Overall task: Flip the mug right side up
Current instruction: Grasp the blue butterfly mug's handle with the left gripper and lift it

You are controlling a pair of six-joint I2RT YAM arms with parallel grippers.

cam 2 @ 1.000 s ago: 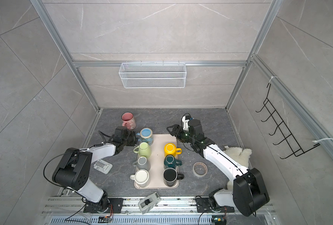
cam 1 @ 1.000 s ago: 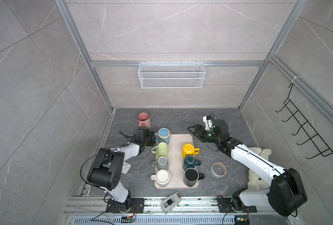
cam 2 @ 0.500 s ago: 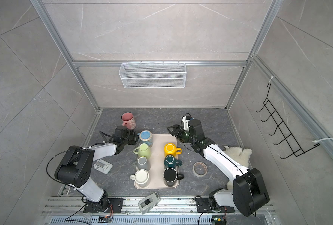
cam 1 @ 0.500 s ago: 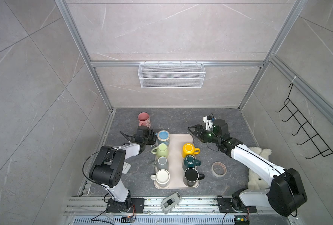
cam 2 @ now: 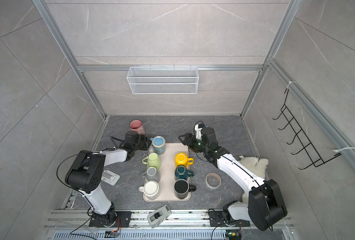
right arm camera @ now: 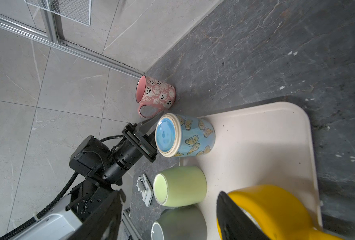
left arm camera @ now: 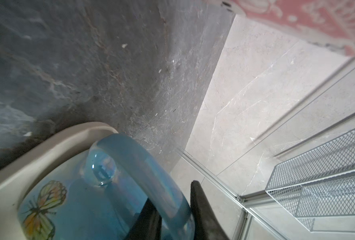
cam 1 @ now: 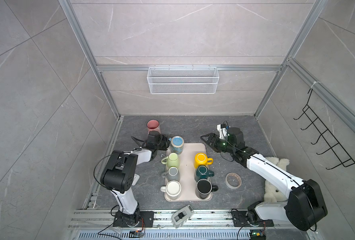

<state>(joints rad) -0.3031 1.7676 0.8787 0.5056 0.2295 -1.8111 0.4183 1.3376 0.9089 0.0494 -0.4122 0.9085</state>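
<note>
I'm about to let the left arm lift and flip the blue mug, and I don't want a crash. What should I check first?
1. Left hand on the blue mug handle: ok, fingers flank it on both sides.
2. Blue mug base up on the tray: ok, it needs flipping.
3. Right hand out of the way: ok, open, apart from the mug, near the tray's far corner.
4. Pink mug clear of the swing: cannot tell, it stands close behind the left hand.
5. Green mug clear: cannot tell, it sits right beside the blue mug.
</note>
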